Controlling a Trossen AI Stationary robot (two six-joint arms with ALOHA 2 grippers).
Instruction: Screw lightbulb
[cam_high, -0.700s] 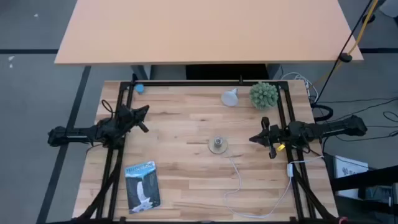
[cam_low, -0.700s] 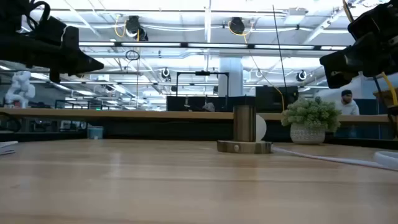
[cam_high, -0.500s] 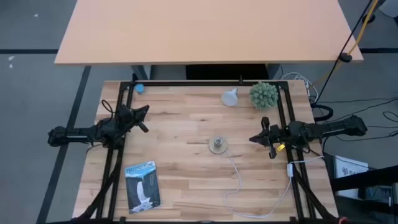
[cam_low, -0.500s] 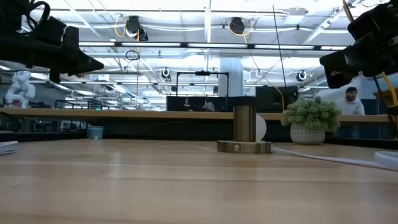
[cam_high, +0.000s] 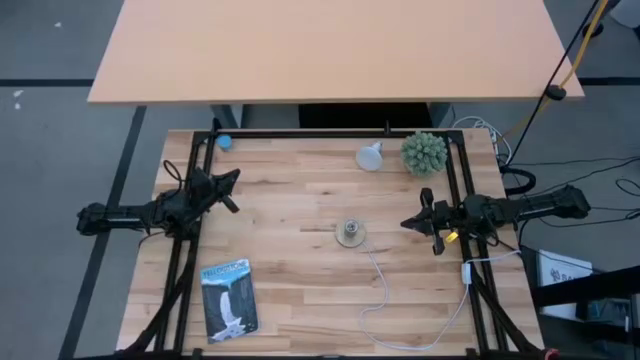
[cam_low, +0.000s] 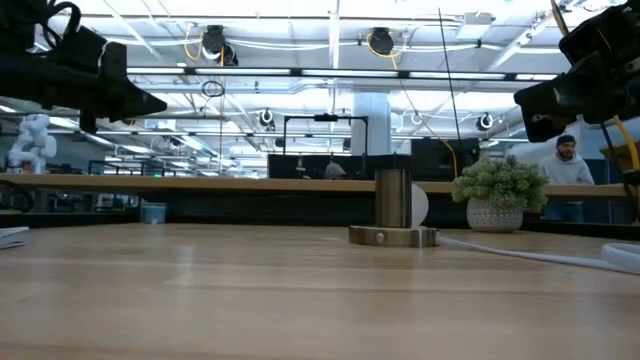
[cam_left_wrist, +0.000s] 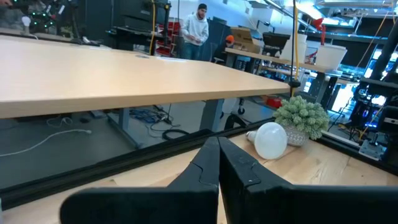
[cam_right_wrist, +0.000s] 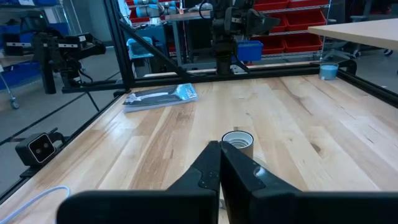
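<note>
Waiting to start: the lightbulb (cam_high: 370, 156) lies on its side at the far edge of the table, just beside the green spiky plant (cam_high: 424, 153). The socket (cam_high: 349, 233) stands mid-table, empty. Both the left gripper (cam_high: 232, 191) and the right gripper (cam_high: 413, 222) hang with fingers pressed together, holding nothing. Next, I think, one must open and reach for the bulb.

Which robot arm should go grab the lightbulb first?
Probably the right. The right gripper looks nearer the lightbulb lying by the green plant than the left gripper does.
</note>
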